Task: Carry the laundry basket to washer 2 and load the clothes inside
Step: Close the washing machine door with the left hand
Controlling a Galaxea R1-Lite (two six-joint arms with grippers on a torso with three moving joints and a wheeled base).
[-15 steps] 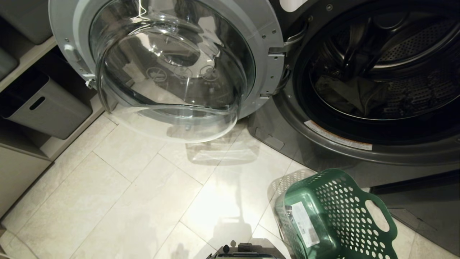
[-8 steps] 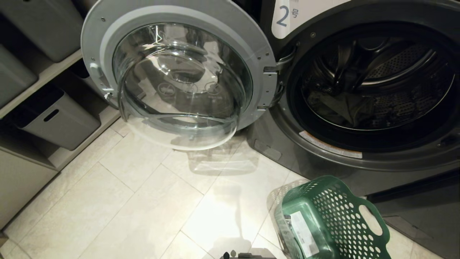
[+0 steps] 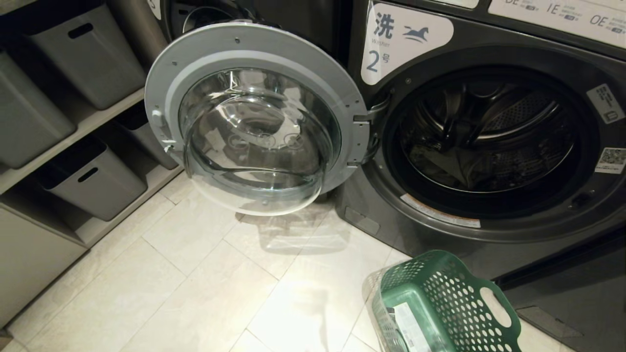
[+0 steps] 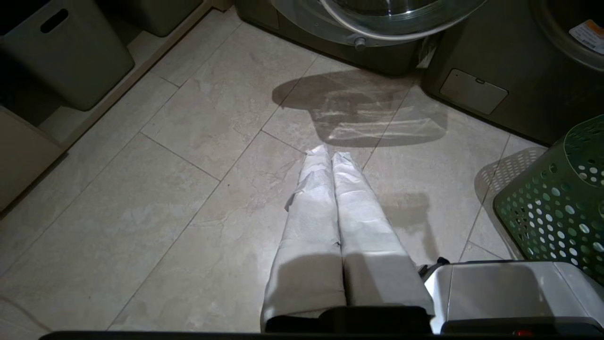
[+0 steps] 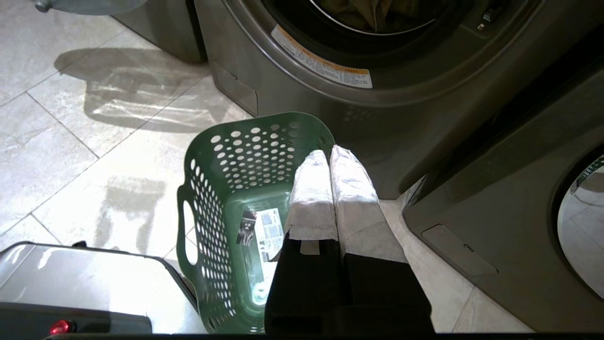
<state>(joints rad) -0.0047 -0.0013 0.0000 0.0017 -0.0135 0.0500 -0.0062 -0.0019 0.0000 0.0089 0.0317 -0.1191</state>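
Basket (image 3: 440, 308) lies empty on the floor, in front of washer 2 (image 3: 489, 146); clothes (image 5: 373, 12) are in the drum. Left gripper (image 4: 330, 156) and right gripper (image 5: 329, 153) are closed, empty. Verify nothing overhangs the rim.

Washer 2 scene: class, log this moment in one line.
washer 2: door open | clothes: in drum | laundry basket: empty, floor | grippers: shut

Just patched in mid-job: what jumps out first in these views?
Washer 2 stands wide open, its glass door swung left, with dark cloth lying in the drum. The green laundry basket sits empty on the tiled floor just below the opening, under the shut right pincer.
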